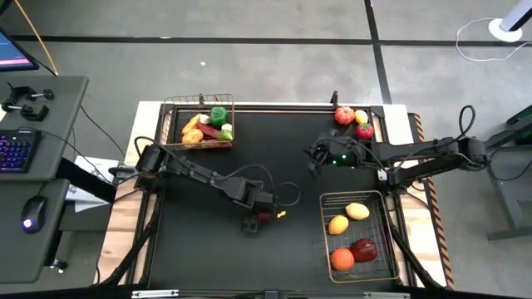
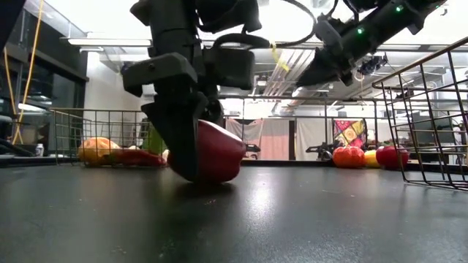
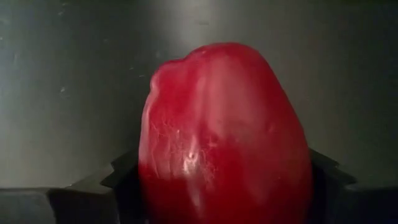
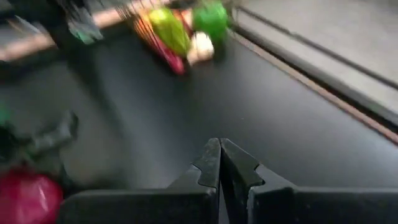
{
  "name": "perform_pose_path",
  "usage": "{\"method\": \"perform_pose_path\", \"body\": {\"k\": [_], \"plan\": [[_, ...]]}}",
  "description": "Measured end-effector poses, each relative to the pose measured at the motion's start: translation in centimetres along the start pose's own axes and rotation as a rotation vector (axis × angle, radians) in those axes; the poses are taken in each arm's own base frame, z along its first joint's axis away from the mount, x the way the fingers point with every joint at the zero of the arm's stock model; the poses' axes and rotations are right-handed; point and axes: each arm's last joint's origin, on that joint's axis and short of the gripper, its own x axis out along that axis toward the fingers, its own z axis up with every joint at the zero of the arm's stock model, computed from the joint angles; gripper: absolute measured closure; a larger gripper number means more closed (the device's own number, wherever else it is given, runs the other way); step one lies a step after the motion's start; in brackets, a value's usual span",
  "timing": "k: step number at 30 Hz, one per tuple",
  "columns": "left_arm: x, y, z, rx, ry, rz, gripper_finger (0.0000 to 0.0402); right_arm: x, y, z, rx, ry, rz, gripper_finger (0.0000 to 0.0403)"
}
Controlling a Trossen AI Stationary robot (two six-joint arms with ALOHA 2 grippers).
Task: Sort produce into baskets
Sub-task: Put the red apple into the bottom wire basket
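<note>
A red piece of produce (image 3: 224, 124) lies on the black table near the middle, toward the near edge (image 1: 265, 217). My left gripper (image 1: 262, 218) stands over it, fingers down on either side, shut on it. My right gripper (image 1: 318, 158) hovers shut and empty above the table at the far right; its fingertips (image 4: 219, 149) meet. The coppery-rimmed basket (image 1: 199, 101) stands at the far left. The silvery basket (image 1: 322, 224) stands at the near right. My left gripper pinches the red piece by two opposite sides (image 3: 146, 174) between its two fingers. The fingers (image 2: 179, 139) come from above, pointing steeply down. The piece rests with its underside on the table (image 2: 219, 179), tilted a little.
The far-left basket holds green, yellow and orange pieces (image 1: 208, 124). The near-right basket holds two lemons, an orange and a dark-red piece (image 1: 353, 241). Three loose pieces (image 1: 353, 118) lie at the far right edge. A cable loop (image 1: 287, 193) hangs by the left wrist.
</note>
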Motion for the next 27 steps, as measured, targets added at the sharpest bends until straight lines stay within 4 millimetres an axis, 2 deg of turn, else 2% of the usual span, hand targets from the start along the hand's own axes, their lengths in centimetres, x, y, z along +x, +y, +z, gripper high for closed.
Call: {"method": "perform_pose_path", "body": {"k": [5, 11, 14, 18, 22, 25, 27], "plan": [[-1.0, -1.2, 0.9, 0.066, -0.123, -0.013, 0.0127, -1.2, 1.4, 2.0, -0.035, -0.191, 0.182, 0.0403], [-2.3, -3.2, 3.8, 0.257, -0.477, -0.019, 0.0127, -5.0, 2.7, 3.0, -0.112, -0.348, 0.246, 0.0403], [-2.2, -3.6, 4.9, 0.314, -0.676, -0.011, 0.0127, -6.7, 3.5, 2.9, -0.149, -0.39, 0.259, 0.0403], [-2.4, -3.2, 5.9, 0.35, -0.9, 0.034, 0.0127, -8.2, 4.5, 2.6, -0.208, -0.43, 0.273, 0.0403], [-4.7, -2.3, 7.6, 0.363, -1.12, 0.1, 0.0127, -9.0, 5.1, 2.3, -0.243, -0.452, 0.25, 0.0403], [-6.0, -1.1, 8.8, 0.353, -1.169, 0.137, 0.0127, -9.3, 5.3, 2.2, -0.244, -0.46, 0.223, 0.0403], [-6.2, -0.1, 9.5, 0.312, -1.184, 0.142, 0.0127, -9.3, 5.3, 2.2, -0.245, -0.462, 0.21, 0.0403]]}}
